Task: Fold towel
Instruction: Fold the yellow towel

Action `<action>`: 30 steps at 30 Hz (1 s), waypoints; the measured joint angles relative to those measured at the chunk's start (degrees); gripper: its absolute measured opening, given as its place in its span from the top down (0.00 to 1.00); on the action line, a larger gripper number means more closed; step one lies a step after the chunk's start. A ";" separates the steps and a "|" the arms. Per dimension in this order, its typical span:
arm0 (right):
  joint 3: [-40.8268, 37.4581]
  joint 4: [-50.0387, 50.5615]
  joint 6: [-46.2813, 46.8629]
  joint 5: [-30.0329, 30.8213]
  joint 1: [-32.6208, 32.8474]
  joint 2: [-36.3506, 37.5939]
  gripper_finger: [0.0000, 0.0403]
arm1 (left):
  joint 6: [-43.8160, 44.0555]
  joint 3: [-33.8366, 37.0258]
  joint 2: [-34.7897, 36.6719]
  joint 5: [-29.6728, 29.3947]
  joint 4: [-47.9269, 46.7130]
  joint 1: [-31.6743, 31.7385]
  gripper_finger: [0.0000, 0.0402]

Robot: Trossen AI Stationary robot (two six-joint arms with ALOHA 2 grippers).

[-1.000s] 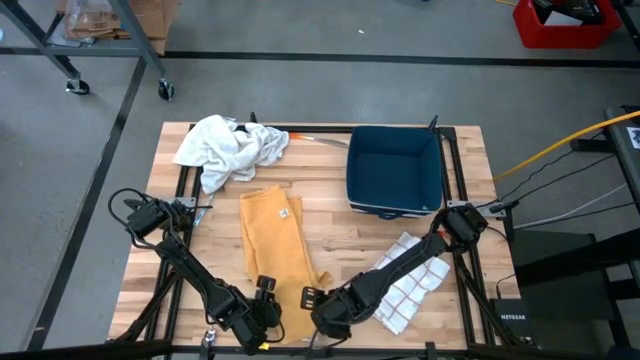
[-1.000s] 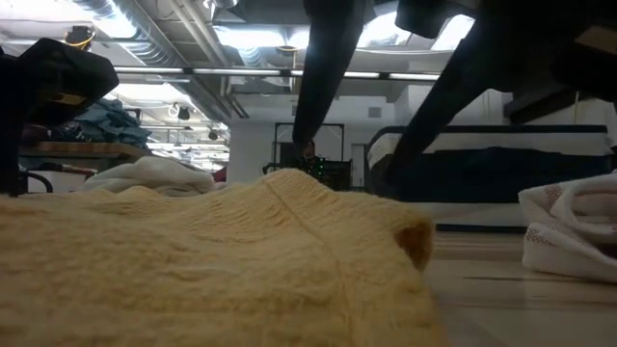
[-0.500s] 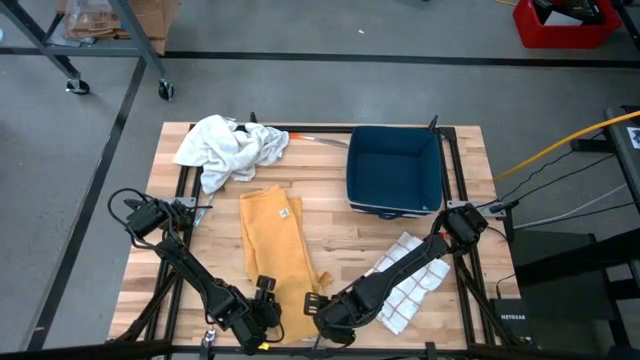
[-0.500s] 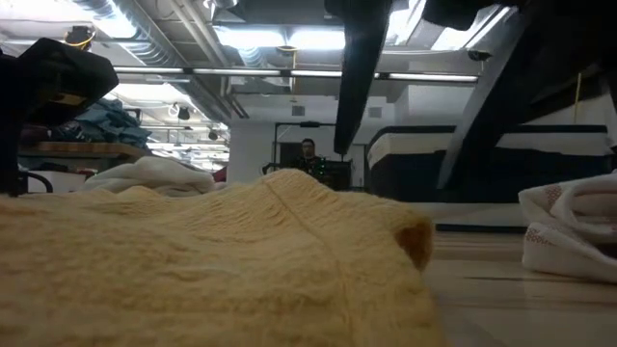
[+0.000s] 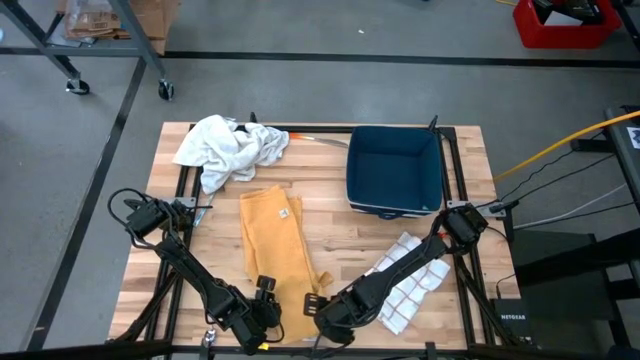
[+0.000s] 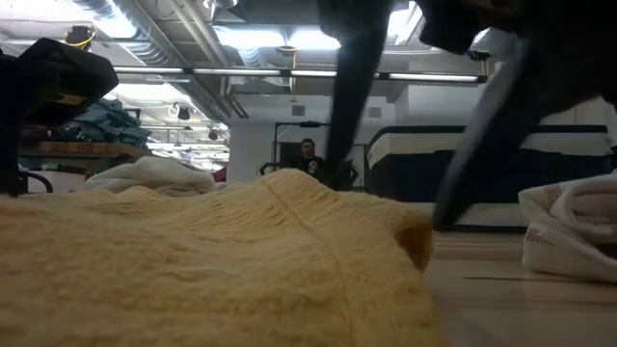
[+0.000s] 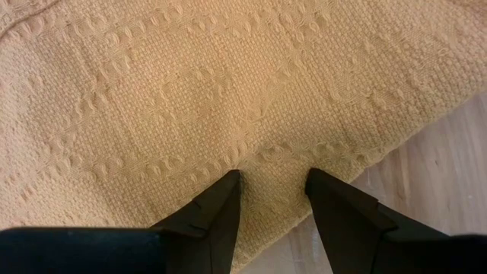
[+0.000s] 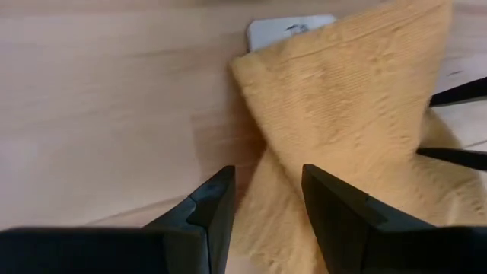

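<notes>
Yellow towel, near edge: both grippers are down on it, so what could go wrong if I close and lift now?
The left gripper sits with open fingers pressed on flat weave of the yellow towel, slightly inside the hem, so it may pinch one layer or slip off. The right gripper is at a twisted, folded-over corner; closing there could lock the twist into the fold. The checkered cloth lies under the right arm and might get dragged.

Both arms reached low toward the near edge, each stretched from its base at one side and angled inward so the two wrists nearly met. The left tool (image 5: 262,290) pointed mostly down with its fingers (image 7: 217,209) parted. The right tool (image 5: 312,297), just beside it, also had its fingers (image 8: 209,209) apart, gripping nothing.
</notes>
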State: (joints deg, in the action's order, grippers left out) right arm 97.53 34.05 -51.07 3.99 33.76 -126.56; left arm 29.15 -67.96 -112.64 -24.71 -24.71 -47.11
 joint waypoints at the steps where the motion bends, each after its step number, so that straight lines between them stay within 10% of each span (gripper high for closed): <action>1: -0.27 -0.14 0.00 0.00 0.00 -0.02 0.61 | 0.00 0.00 0.00 0.00 0.01 0.00 0.63; 21: -7.48 -10.76 7.90 -5.03 -2.66 0.06 0.62 | 0.02 -0.02 0.00 -0.12 0.13 0.00 0.63; 30: -7.75 -11.38 8.83 -6.04 -3.13 0.09 0.86 | 0.03 -0.08 -0.02 -1.89 0.36 -0.02 0.63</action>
State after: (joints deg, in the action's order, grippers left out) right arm 89.78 22.66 -42.24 -2.05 30.63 -126.48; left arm 29.18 -68.05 -112.66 -26.60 -24.35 -47.13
